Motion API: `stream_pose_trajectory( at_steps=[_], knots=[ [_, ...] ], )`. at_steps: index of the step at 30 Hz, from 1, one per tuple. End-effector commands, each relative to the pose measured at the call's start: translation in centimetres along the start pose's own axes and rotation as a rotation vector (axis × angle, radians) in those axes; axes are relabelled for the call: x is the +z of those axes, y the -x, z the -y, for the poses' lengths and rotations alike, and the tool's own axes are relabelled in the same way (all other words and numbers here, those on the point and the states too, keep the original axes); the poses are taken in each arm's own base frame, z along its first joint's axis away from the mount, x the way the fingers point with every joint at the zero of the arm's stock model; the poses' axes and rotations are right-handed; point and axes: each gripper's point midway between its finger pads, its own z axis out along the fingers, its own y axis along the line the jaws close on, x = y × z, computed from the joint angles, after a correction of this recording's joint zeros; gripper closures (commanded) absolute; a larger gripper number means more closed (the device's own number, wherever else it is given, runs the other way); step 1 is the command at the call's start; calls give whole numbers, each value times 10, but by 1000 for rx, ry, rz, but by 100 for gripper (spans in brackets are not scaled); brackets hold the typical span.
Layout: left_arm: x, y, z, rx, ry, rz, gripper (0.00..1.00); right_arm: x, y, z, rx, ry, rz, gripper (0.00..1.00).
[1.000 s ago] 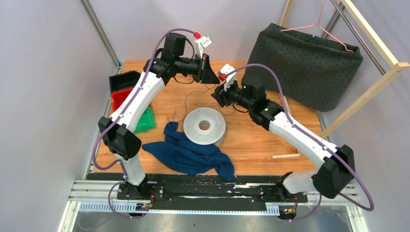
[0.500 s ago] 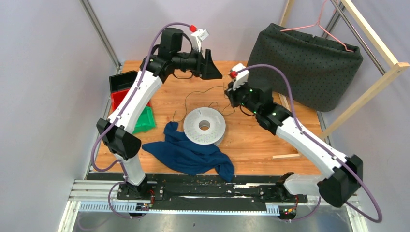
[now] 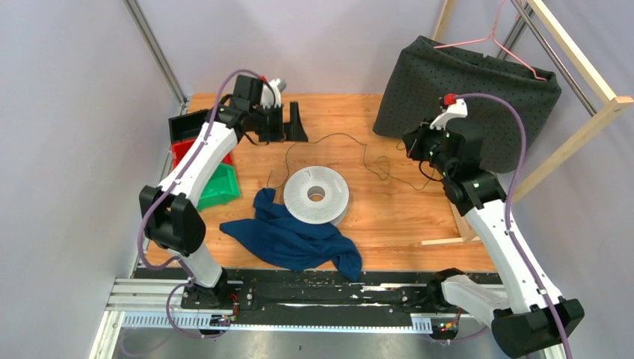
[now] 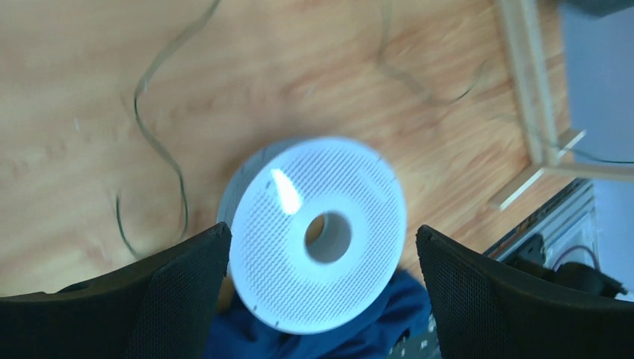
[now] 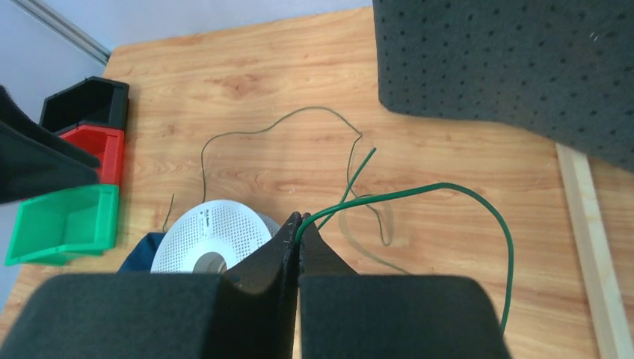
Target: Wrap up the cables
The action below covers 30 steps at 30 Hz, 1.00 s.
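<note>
The cable (image 3: 329,135) is a thin dark green wire lying in loops on the wooden table behind the white perforated spool (image 3: 316,194). In the right wrist view my right gripper (image 5: 299,218) is shut on the cable (image 5: 448,187), which arcs away to the right from the fingertips. That gripper (image 3: 410,143) hangs at the right, beside the dark bag. My left gripper (image 3: 288,126) stands open at the back left with nothing in it. In the left wrist view the left gripper (image 4: 321,230) frames the spool (image 4: 318,232) far below, with cable (image 4: 157,142) on the wood.
A blue cloth (image 3: 291,239) lies partly under the spool's near side. Black (image 3: 191,123), red (image 3: 179,155) and green (image 3: 222,187) bins line the left edge. A dark dotted fabric bag (image 3: 471,97) fills the back right, with a wooden frame (image 3: 576,127) beside it.
My left gripper opened, let go of the cable and drew back to the left. My right gripper shut on the cable and carried it right, stretching the wire out across the table.
</note>
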Motion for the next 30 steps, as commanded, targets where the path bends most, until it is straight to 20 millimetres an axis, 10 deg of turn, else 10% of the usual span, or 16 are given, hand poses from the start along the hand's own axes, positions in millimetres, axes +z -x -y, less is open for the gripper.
stream_pose_trajectory(
  at_steps=[1, 17, 21, 30],
  knots=[
    [24, -86, -45, -189, 69, -266, 4, 3, -15, -4, 65, 21, -79, 99],
    [72, -174, -66, -380, -56, -477, 13, 23, -27, -16, 64, 95, -137, 99],
    [75, -167, -58, -379, -115, -459, 28, 25, -25, -17, 68, 97, -132, 99],
    [73, -128, -30, -389, -249, -381, 100, 31, -23, -16, 69, 90, -130, 99]
  ],
)
